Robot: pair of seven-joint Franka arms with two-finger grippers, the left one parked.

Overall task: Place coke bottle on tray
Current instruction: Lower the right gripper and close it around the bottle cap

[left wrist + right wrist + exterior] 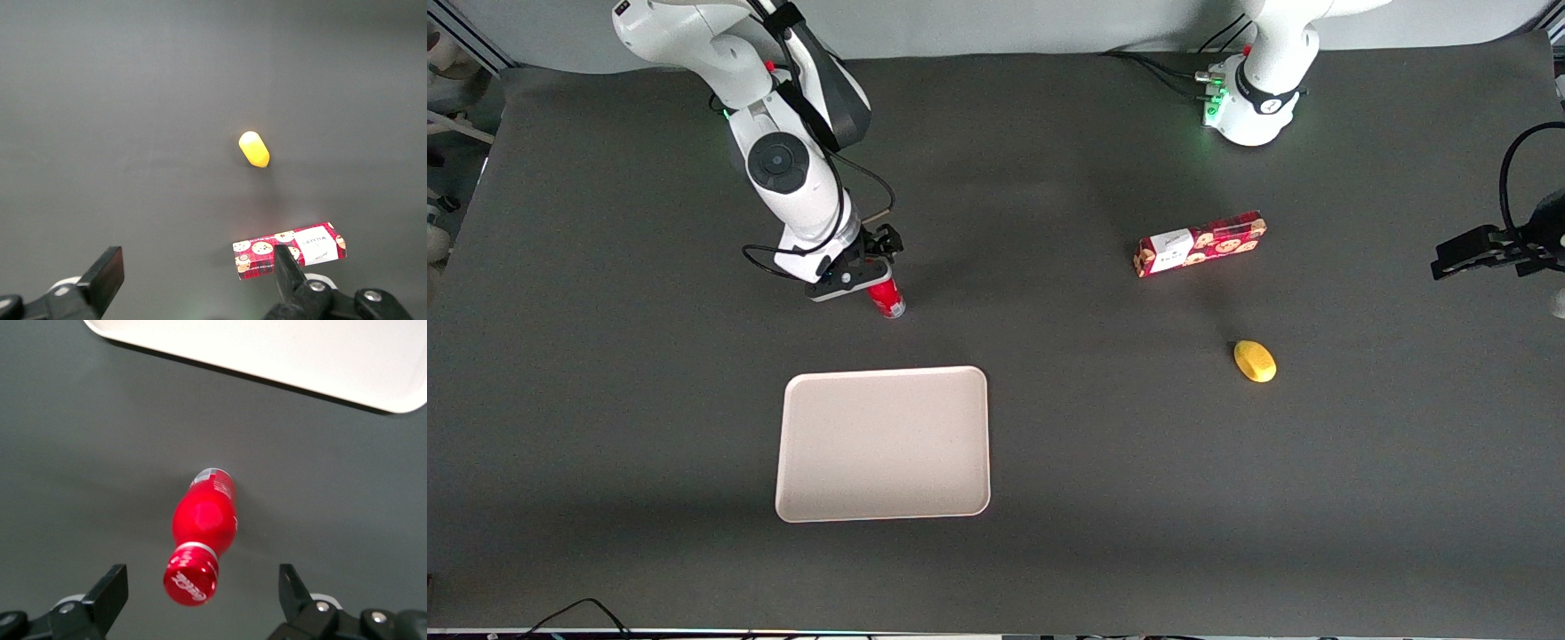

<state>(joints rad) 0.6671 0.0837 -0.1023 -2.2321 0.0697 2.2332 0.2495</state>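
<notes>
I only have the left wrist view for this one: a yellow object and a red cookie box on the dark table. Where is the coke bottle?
Observer: The coke bottle stands on the table, farther from the front camera than the tray and off it.
Operator: Is the working arm near it?
Observer: Yes, the gripper is right above the bottle's cap, fingers open and set apart on either side.
Operator: Has it grasped anything?
Observer: No, the right wrist view shows gaps between both fingers and the bottle.
Operator: Anything on the tray?
Observer: Nothing lies on it.
</notes>
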